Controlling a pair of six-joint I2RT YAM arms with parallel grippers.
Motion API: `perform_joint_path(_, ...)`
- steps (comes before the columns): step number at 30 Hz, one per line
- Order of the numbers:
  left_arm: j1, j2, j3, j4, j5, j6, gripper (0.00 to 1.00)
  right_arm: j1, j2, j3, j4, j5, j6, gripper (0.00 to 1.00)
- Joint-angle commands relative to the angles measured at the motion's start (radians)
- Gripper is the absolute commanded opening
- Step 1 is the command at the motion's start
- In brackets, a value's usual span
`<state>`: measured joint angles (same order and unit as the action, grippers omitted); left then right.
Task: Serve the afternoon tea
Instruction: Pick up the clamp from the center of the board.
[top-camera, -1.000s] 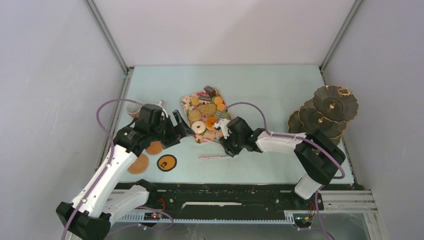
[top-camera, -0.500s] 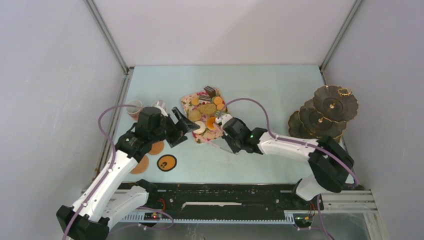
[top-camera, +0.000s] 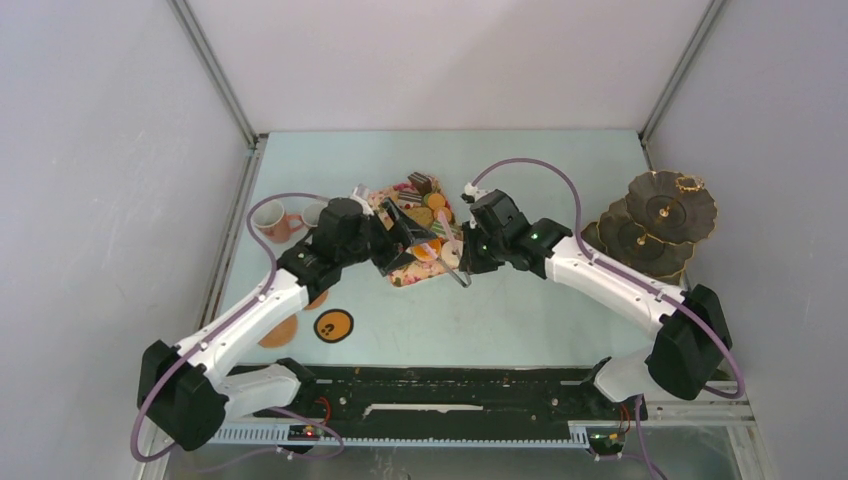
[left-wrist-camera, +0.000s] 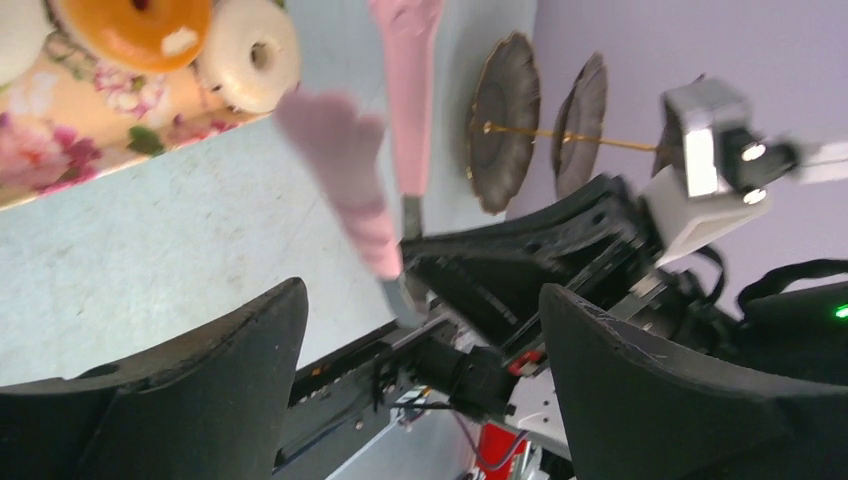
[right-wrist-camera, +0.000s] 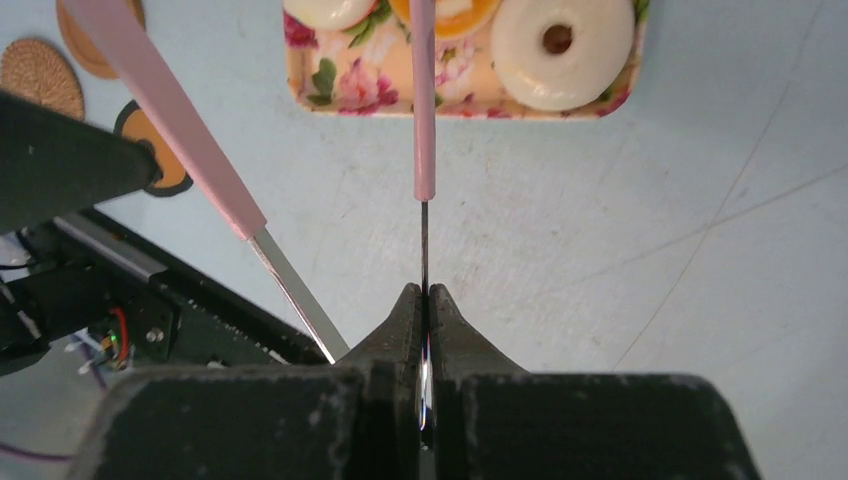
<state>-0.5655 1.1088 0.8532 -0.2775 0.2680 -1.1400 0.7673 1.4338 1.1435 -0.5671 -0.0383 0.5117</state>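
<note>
Mid-frame in the overhead view, the right gripper (right-wrist-camera: 424, 300), clenched on one blade of the pink tongs (right-wrist-camera: 424, 120), and the left gripper (left-wrist-camera: 422, 295), gaping empty alongside, look to be readying the tongs, which next must close round a donut (right-wrist-camera: 560, 45) on the floral tray (right-wrist-camera: 360, 85) just above.

No legible text, label, brand or number in any view.

Closest candidate: orange coaster with black rim (top-camera: 333, 325), lower left of the top view. It carries dark marks at its centre, too small to read as characters.

Flowered tray (right-wrist-camera: 350, 85), top of the right wrist view: printed blossoms only.

Pink tongs (right-wrist-camera: 424, 100): plain surface.

Red part (left-wrist-camera: 505, 445) at the bottom edge of the left wrist view: blurred, nothing readable.
</note>
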Motion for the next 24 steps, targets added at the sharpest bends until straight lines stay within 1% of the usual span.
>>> perform_joint_path(1,-0.003,0.033,0.050,0.148,-0.039,-0.082,0.89,-0.003,-0.029,0.054,-0.026,-0.073,0.059,0.00)
perform_joint_path(3,-0.004,0.053,0.054,0.150,-0.047,-0.097,0.85,-0.007,-0.038,0.055,-0.029,-0.079,0.069,0.00)
perform_joint_path(5,-0.006,0.078,0.058,0.141,-0.042,-0.118,0.82,-0.012,-0.047,0.056,-0.027,-0.078,0.081,0.00)
perform_joint_path(13,-0.020,0.097,0.062,0.106,-0.072,-0.155,0.86,-0.044,-0.060,0.063,-0.033,-0.072,0.098,0.00)
perform_joint_path(14,-0.022,0.105,0.063,0.111,-0.071,-0.161,0.84,-0.045,-0.062,0.066,-0.033,-0.073,0.095,0.00)
perform_joint_path(16,-0.022,0.123,0.065,0.132,-0.060,-0.176,0.74,-0.043,-0.063,0.074,-0.033,-0.074,0.091,0.00)
perform_joint_path(18,-0.022,0.146,0.067,0.154,-0.053,-0.200,0.65,-0.043,-0.065,0.078,-0.031,-0.072,0.091,0.00)
perform_joint_path(22,-0.023,0.181,0.069,0.191,-0.046,-0.244,0.56,-0.043,-0.073,0.091,-0.043,-0.057,0.082,0.00)
perform_joint_path(24,-0.024,0.186,0.069,0.198,-0.046,-0.260,0.48,-0.041,-0.080,0.094,-0.044,-0.043,0.074,0.00)
